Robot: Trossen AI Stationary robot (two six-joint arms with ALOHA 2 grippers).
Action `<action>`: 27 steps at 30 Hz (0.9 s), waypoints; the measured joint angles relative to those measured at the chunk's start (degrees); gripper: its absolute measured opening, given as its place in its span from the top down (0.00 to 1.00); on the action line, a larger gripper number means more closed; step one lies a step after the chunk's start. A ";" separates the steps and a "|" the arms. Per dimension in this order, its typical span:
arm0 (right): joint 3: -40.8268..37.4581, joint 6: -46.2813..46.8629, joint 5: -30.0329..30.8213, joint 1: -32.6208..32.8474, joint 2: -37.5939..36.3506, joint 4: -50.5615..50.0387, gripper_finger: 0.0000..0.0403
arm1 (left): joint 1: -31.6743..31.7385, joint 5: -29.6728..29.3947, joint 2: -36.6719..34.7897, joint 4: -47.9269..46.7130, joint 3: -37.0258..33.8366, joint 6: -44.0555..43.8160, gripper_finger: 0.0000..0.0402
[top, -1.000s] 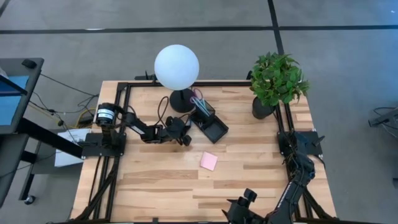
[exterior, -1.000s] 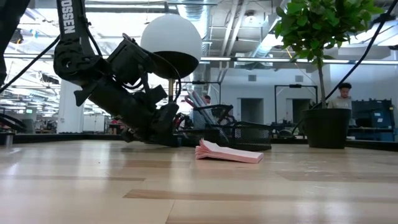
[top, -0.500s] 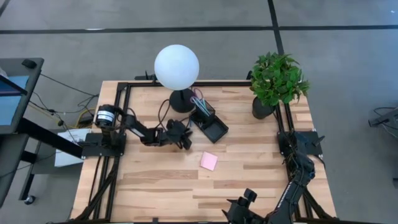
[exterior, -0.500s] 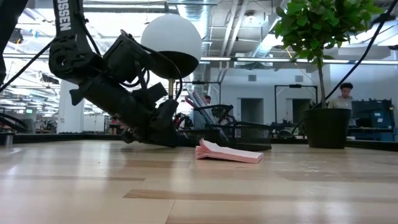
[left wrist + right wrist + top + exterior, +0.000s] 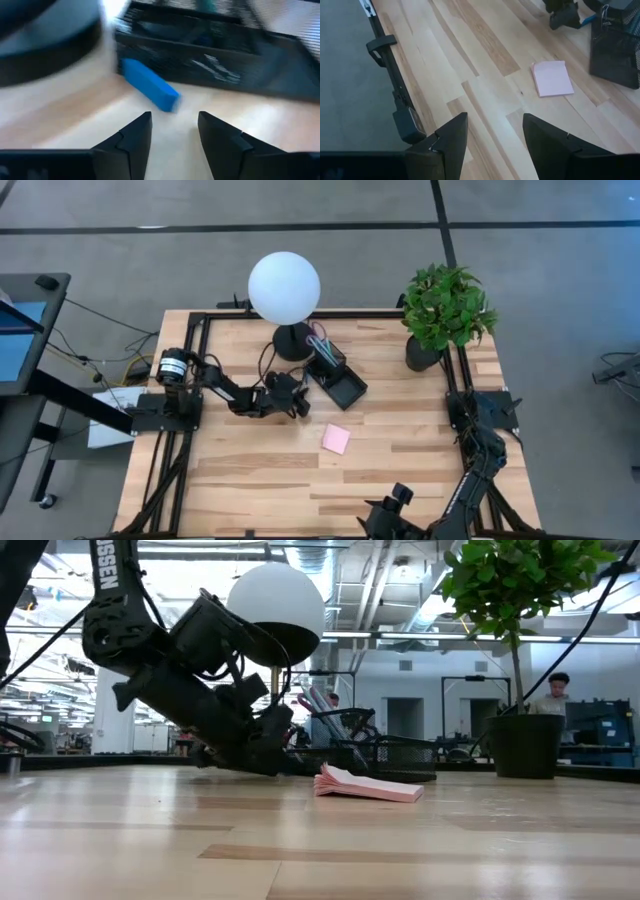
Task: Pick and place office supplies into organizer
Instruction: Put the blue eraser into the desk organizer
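Observation:
A small blue block [image 5: 149, 90] lies flat on the wooden table, just ahead of my left gripper [image 5: 174, 117] and clear of its open fingers. One end of the block is close to the mesh wall of the black organizer [image 5: 338, 375]. Pens [image 5: 320, 343] stand in the organizer's taller cup section. A pink sticky-note pad [image 5: 336, 439] lies flat on the table nearer the front edge. My right gripper [image 5: 494, 120] hangs open above the table's near right part and holds nothing.
A lamp with a white globe [image 5: 284, 288] stands on a black round base [image 5: 292, 342] just behind the organizer. A potted plant [image 5: 446, 308] stands at the far right corner. A black frame [image 5: 200, 360] borders the table.
My left gripper has turned a little in place beside the organizer. The pad and the organizer lie as before.

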 joint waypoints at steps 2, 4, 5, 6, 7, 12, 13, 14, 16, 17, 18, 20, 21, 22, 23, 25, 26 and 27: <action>0.00 0.00 0.00 0.00 0.00 0.00 0.54 | 0.73 -1.59 0.00 -2.25 1.08 -0.67 0.62; 0.00 -0.02 0.00 0.00 0.00 0.00 0.54 | 1.39 -2.30 -0.03 -5.07 2.30 -2.32 0.63; 0.00 -0.02 -0.01 0.00 0.00 0.00 0.54 | 1.67 -2.39 -0.08 -6.42 2.82 -2.83 0.64; 0.00 -0.02 -0.02 0.00 0.00 0.00 0.54 | 1.96 -2.20 -0.14 -7.38 3.21 -3.05 0.65; 0.00 -0.02 -0.01 0.00 0.00 0.00 0.54 | 2.17 -1.79 -0.18 -7.89 3.47 -3.06 0.65; 0.00 -0.04 -0.02 0.00 0.00 -0.02 0.54 | 2.30 -2.63 -0.20 -9.00 3.63 -3.79 0.67; 0.00 -0.04 -0.02 0.00 0.00 -0.02 0.53 | 2.30 -2.89 -0.21 -9.65 3.63 -4.62 0.67; 0.00 -0.04 -0.02 0.00 0.00 -0.02 0.53 | 2.30 -3.04 -0.25 -10.61 3.68 -5.49 0.67; 0.00 -0.02 -0.07 0.00 0.00 -0.02 0.53 | 2.04 -3.41 -0.37 -13.19 3.76 -6.80 0.67; 0.00 -0.04 -0.11 0.03 0.02 -0.02 0.53 | 1.86 -3.79 -0.41 -14.74 3.88 -7.29 0.67; 0.00 -0.02 -0.11 0.10 0.00 -0.02 0.53 | 1.59 -4.00 -0.47 -16.02 3.89 -7.50 0.67; 0.00 -0.02 -0.11 0.35 0.01 -0.01 0.53 | 0.93 -4.71 -0.56 -17.87 3.90 -7.56 0.67; -0.01 0.00 -0.12 0.57 0.02 0.07 0.53 | 0.61 -5.09 -0.56 -18.16 3.89 -7.68 0.67; -0.01 0.01 -0.11 0.72 0.02 0.22 0.53 | 0.24 -5.44 -0.52 -18.20 3.89 -7.76 0.67; -0.02 0.00 -0.10 0.83 0.02 0.36 0.53 | -0.10 -5.83 -0.50 -17.97 3.86 -7.76 0.67; -0.02 0.00 -0.01 1.15 0.02 0.52 0.53 | -0.68 -6.92 -0.31 -16.44 3.66 -7.46 0.67; -0.02 0.00 0.04 1.20 0.02 0.63 0.53 | -0.75 -6.98 -0.28 -15.12 3.59 -6.90 0.67; -0.02 0.00 0.04 1.24 0.02 0.61 0.53 | -0.76 -6.91 -0.25 -13.88 3.49 -6.14 0.67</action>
